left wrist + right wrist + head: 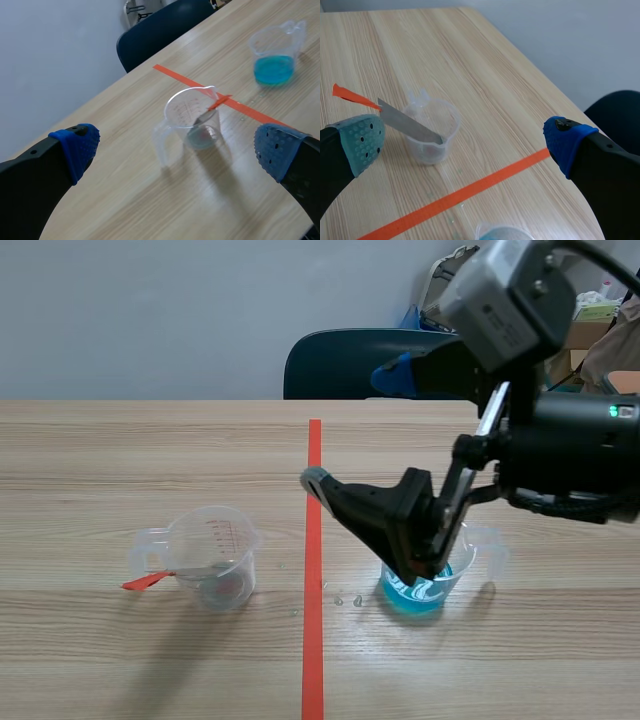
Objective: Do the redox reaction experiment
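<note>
1. The right fingers are spread wide with nothing between them, one tipped with a grey-green pad and the other with a blue one.
2. In the scene view, the right fingers hang low over the cup of blue liquid. That cup stands on the bench, right of the tape line. In the right wrist view only its rim shows, under the gap between the fingers.
3. The clear cup stands upright ahead of the right fingers, across the tape line and well apart from them. A metal strip with an orange-red end leans inside it, reaching out over the rim.
4. The left fingers are also spread and hold nothing. The clear cup sits ahead of them, between the two and touching neither.
5. A few droplets lie on the bench just beside the blue cup.
6. A dark chair stands behind the bench.
</note>
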Motion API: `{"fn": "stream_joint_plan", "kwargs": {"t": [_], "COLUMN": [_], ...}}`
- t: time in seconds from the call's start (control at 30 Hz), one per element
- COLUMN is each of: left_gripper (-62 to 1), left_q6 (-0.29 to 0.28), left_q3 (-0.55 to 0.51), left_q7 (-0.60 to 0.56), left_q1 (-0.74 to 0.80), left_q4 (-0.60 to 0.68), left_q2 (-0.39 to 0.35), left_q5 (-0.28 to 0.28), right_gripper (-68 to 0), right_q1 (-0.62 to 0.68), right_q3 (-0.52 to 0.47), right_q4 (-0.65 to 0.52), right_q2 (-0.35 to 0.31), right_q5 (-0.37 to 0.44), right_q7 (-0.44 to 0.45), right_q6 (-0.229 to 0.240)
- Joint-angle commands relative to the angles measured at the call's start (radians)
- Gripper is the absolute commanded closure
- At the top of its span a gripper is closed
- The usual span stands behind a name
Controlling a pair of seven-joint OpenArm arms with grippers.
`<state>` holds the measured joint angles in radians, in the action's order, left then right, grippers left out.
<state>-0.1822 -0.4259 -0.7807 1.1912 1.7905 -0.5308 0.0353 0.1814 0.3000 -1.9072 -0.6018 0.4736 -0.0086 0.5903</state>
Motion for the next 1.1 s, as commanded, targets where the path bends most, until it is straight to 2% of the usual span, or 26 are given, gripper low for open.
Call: {"fn": "stream_joint_plan", "kwargs": {"t": [0.0,0.1,0.23,0.4,0.53,0.6,0.7,0.8,1.0,1.07], "left_gripper": [-62.3,-62.3,-62.3,-62.3,-62.3,-62.3,-62.3,-62.3,-62.3,-62.3], "left_q6": [0.004,0.000,-0.026,-0.109,-0.121,-0.120,-0.117,-0.070,0.108,0.148], "left_q3": [-0.006,-0.006,-0.005,0.014,0.064,0.097,0.155,0.224,0.353,0.385], "left_q7": [0.005,0.060,0.109,0.113,0.180,0.232,0.298,0.339,0.389,0.389], "left_q1": [-0.032,-0.090,-0.158,-0.234,-0.318,-0.365,-0.428,-0.478,-0.556,-0.576], "left_q4": [0.008,0.008,0.008,0.008,0.008,0.008,0.008,0.008,0.008,0.008], "left_q2": [-0.016,-0.058,-0.104,-0.144,-0.157,-0.157,-0.157,-0.157,-0.157,-0.156], "left_q5": [0.027,0.090,0.167,0.190,0.201,0.220,0.220,0.241,0.267,0.269], "right_gripper": [-67.9,-67.9,-67.9,-67.9,-67.9,-67.9,-67.9,-67.9,-67.9,-67.9], "right_q1": [0.024,0.111,0.216,0.325,0.387,0.401,0.403,0.403,0.403,0.403], "right_q3": [-0.026,-0.098,-0.178,-0.236,-0.275,-0.290,-0.291,-0.291,-0.291,-0.291], "right_q4": [-0.031,-0.069,-0.111,-0.165,-0.190,-0.191,-0.191,-0.191,-0.191,-0.191], "right_q2": [-0.016,-0.030,-0.035,-0.064,-0.077,-0.077,-0.077,-0.076,-0.076,-0.075], "right_q5": [0.018,0.022,0.026,0.036,0.050,0.059,0.058,0.058,0.058,0.058], "right_q7": [0.011,0.011,0.011,0.012,0.012,0.013,0.004,0.003,0.003,0.004], "right_q6": [0.000,-0.001,-0.027,-0.075,-0.098,-0.098,-0.101,-0.101,-0.101,-0.101]}}
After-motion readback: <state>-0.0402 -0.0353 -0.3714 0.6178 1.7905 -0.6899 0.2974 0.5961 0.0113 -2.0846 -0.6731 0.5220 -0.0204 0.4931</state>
